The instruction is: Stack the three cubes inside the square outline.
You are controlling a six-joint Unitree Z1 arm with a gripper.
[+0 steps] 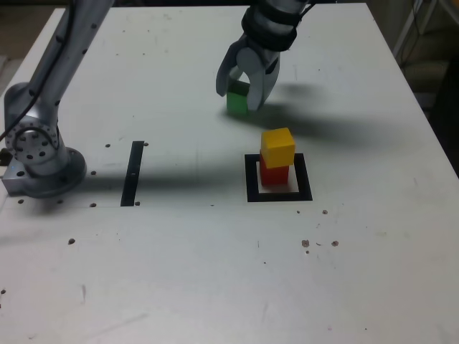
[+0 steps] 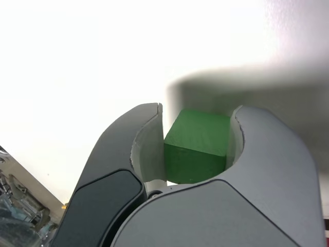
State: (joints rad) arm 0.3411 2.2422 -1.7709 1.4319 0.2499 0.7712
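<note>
Fingers [image 1: 241,97] closed around the green cube [image 2: 198,146], just behind the stack, ready to lift. Yellow cube [image 1: 277,147] on red cube [image 1: 273,173] inside the square outline [image 1: 251,179], waiting for green on top.

Green cube [image 1: 236,102], yellow cube [image 1: 277,147], red cube [image 1: 273,173]; black square outline [image 1: 252,180], off-white centre; grey tool [image 1: 239,94].
</note>
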